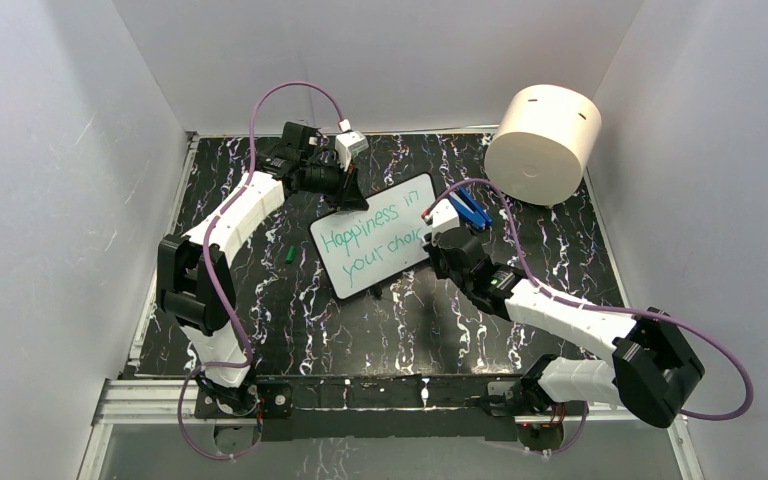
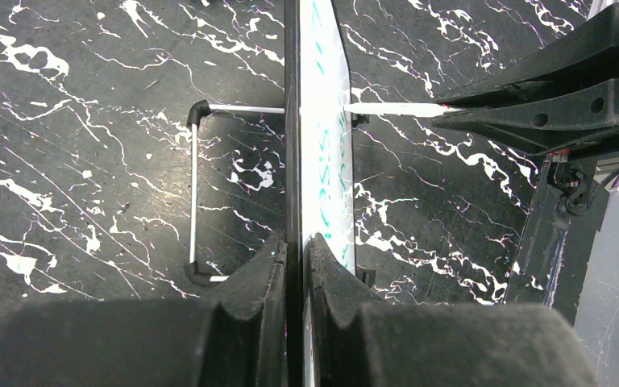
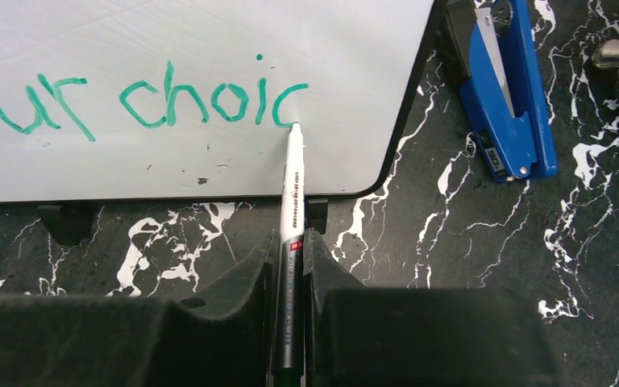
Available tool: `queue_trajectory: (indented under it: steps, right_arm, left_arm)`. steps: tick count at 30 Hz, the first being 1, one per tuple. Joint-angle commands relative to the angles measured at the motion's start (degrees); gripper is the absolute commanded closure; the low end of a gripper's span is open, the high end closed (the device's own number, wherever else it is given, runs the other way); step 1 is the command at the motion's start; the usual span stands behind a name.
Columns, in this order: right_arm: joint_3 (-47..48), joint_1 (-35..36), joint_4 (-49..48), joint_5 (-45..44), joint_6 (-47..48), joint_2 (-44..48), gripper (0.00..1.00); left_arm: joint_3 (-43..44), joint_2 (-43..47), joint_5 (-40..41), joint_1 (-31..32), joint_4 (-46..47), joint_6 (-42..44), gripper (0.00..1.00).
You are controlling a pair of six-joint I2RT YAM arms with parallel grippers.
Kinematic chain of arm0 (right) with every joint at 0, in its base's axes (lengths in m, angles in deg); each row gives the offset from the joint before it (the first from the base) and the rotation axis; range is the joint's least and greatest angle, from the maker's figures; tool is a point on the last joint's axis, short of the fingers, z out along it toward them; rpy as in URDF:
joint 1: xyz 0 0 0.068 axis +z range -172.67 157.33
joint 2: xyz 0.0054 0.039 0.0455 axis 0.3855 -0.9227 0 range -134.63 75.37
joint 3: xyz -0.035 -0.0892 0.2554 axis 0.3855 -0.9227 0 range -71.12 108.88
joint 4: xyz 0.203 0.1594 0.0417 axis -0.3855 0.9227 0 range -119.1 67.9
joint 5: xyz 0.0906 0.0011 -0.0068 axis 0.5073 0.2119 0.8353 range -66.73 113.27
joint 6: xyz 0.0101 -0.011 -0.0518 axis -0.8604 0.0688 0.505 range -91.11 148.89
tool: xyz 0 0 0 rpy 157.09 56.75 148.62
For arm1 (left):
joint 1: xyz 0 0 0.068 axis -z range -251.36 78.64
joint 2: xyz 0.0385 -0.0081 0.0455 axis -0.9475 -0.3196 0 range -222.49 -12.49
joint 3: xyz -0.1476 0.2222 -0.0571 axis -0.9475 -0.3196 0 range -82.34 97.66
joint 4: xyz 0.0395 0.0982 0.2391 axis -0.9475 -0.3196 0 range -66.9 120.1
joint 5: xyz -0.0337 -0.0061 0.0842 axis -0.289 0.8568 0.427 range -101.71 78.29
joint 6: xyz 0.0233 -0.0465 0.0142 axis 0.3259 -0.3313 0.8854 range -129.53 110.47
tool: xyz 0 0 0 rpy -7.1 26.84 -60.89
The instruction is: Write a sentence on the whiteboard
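The whiteboard (image 1: 375,235) stands tilted on a wire stand in the middle of the black marbled table. Its teal sentence (image 1: 372,232) reads "Happiness in" and below "your choic". My left gripper (image 1: 345,182) is shut on the board's top-left edge; in the left wrist view the board (image 2: 322,121) runs edge-on between the jaws of the gripper (image 2: 298,242). My right gripper (image 1: 440,240) is shut on a white marker (image 3: 292,201), its tip touching the board (image 3: 209,48) at the last "c" of the lettering (image 3: 209,101). That marker also shows in the left wrist view (image 2: 391,108).
A big cream cylinder (image 1: 543,143) lies at the back right. A blue stapler (image 1: 472,208) lies just right of the board, also in the right wrist view (image 3: 506,97). A small green marker cap (image 1: 289,256) lies left of the board. White walls close in on three sides.
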Motion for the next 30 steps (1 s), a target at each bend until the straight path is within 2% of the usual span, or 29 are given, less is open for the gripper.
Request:
queue_trajectory:
  steps: [1,11,30]
  right_arm:
    - [1.38,-0.17,-3.25,-3.14,-0.45,0.02,1.00]
    - [0.59,-0.12,-3.06,-3.72,0.05,3.87,1.00]
    - [0.79,-0.64,-5.10,-2.53,-0.27,1.34,1.00]
  left_arm:
    - [-2.31,-2.50,2.65,1.64,-8.41,2.78,1.00]
    - [-2.30,-2.57,2.80,1.64,-8.40,2.71,1.00]
    - [-2.34,-2.59,2.56,1.64,-8.41,2.62,1.00]
